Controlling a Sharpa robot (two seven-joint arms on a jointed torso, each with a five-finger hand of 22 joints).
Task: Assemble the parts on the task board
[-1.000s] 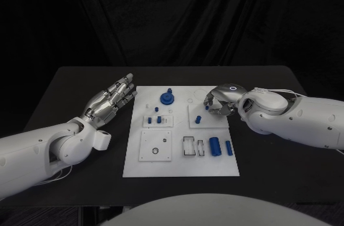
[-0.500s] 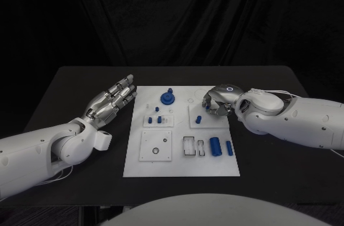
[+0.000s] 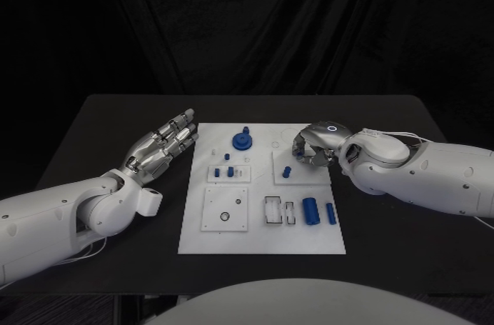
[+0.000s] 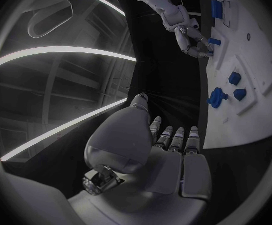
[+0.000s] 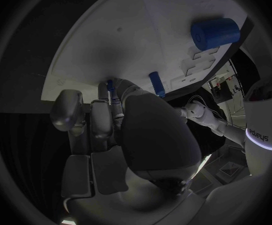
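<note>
The right hand (image 3: pixel 312 148) sits curled at the board's (image 3: pixel 260 243) upper right, pinching a small blue pin (image 5: pixel 110 91); the left hand (image 3: pixel 162 145) hovers open, holding nothing, at the frame's left.

Matt white plastic board (image 3: pixel 260 232) on a matt black table (image 3: pixel 391 225); smooth blue plastic parts (image 3: pixel 310 211); hands (image 3: pixel 163 143) of brushed silver metal, arms (image 3: pixel 432 178) in glossy white shell.

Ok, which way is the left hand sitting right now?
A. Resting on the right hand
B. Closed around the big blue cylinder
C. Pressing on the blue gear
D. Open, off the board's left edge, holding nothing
D: the left hand hovers with its fingers spread over the black table beside the task board, touching no part.
</note>
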